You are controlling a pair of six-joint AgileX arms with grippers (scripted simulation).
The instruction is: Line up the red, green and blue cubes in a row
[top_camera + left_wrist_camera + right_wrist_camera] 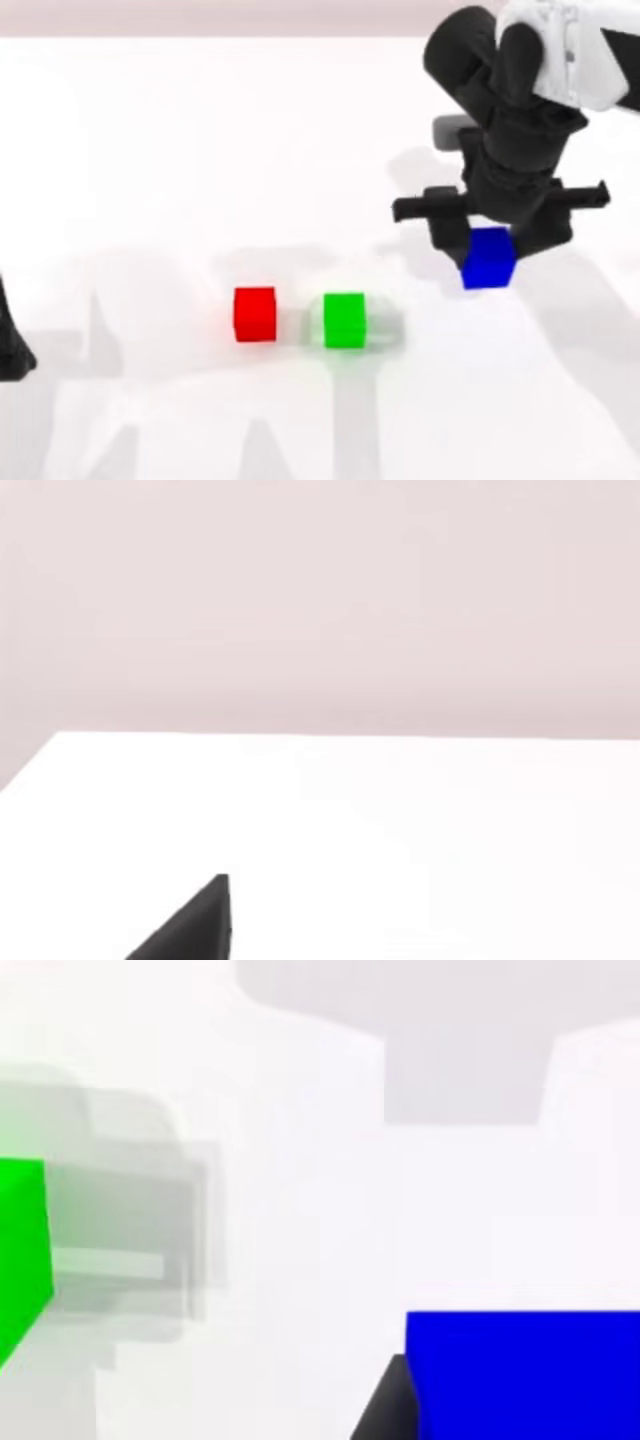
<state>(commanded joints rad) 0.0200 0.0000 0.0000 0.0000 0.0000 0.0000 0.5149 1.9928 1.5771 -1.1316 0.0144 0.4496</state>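
The right gripper (489, 248) hangs over the table's (150, 150) right half with the blue cube (489, 259) pinched between its dark fingers (385, 1405), the cube sitting right at the fingertips. The green cube (344, 320) rests on the table to the gripper's left, well apart from it, and the red cube (255, 314) lies just beyond the green one, a small gap between the two. All three are plain, flat-coloured blocks with sharp edges and no markings. The table is smooth, matte white. The left arm (12, 345) is parked at the far left edge; whether its gripper is open, I cannot tell.
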